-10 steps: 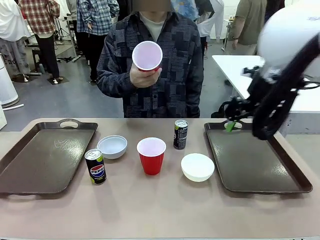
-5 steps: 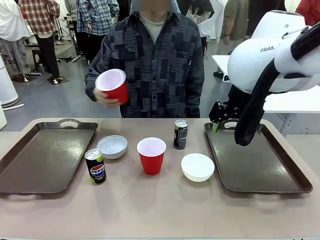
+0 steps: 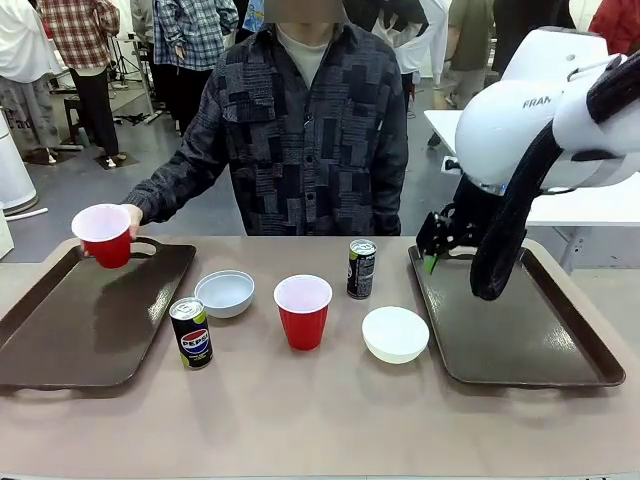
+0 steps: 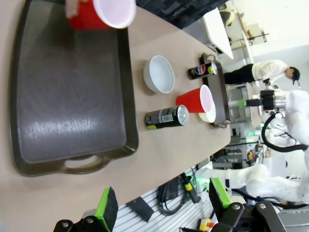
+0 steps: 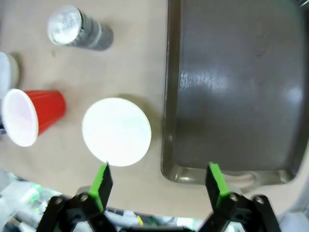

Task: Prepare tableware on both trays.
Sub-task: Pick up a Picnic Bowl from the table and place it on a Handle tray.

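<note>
1. The person's hand [image 3: 132, 212] holds a red cup [image 3: 103, 235] low over the far corner of the left tray [image 3: 100, 310]; set down on the raised rim, it could tip
2. The robot's right hand [image 5: 158, 170] hangs open, high over the gap between a white bowl [image 5: 116, 131] and the right tray [image 5: 231, 87]; dropping straight down risks clipping that rim
3. Its left hand [image 4: 161, 191] is open too, off the left tray's near end
4. The second cup [image 3: 303, 310], other bowl [image 3: 224, 292], near can [image 3: 191, 333] and far can [image 3: 361, 268] crowd the bench [image 3: 300, 420] between the trays; both tray floors lie bare
</note>
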Available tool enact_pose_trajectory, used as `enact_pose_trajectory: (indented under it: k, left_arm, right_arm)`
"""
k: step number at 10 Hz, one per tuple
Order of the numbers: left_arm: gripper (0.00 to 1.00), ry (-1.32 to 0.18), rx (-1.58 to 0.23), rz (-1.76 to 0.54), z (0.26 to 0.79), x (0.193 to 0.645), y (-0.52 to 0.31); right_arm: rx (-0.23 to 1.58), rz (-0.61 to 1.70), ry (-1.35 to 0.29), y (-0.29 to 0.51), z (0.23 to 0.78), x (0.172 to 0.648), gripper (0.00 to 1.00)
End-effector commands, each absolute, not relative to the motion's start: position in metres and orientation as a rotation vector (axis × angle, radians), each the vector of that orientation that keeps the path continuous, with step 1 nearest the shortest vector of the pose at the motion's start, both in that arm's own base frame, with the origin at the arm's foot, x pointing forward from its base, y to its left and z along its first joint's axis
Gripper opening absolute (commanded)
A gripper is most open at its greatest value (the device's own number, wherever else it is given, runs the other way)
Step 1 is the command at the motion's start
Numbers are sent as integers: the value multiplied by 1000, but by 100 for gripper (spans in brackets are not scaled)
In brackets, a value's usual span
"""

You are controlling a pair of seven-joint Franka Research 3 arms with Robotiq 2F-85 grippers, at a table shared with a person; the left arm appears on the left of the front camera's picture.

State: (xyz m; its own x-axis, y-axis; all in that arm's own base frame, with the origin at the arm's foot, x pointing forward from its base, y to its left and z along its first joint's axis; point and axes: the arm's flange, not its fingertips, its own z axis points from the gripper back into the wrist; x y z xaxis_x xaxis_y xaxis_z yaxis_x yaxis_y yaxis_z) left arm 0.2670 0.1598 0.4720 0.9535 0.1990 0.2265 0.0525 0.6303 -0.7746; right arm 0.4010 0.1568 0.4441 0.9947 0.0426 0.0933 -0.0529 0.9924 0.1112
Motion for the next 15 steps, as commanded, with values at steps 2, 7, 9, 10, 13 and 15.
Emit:
enact_pose_trajectory:
  k: [2,7,9,10,13,15]
  left_arm:
    - [100,-316,-903,81,472,267,161]
    - [100,-316,-903,81,472,267,161]
    - [100,-316,-903,81,472,267,161]
    - [100,-316,-903,81,472,267,161]
    - [100,-316,-903,81,472,267,161]
    - [100,-316,-903,81,472,267,161]
  right_arm:
    - [62,107,-31,191,368,420,100]
    - [23,149,15,225,324,435,81]
    - [2,140,-1,227,326,434,61]
    - [-9,136,-6,227,327,434,43]
    - [-44,117,-47,227,331,428,22]
    - [-61,105,-57,227,332,425,3]
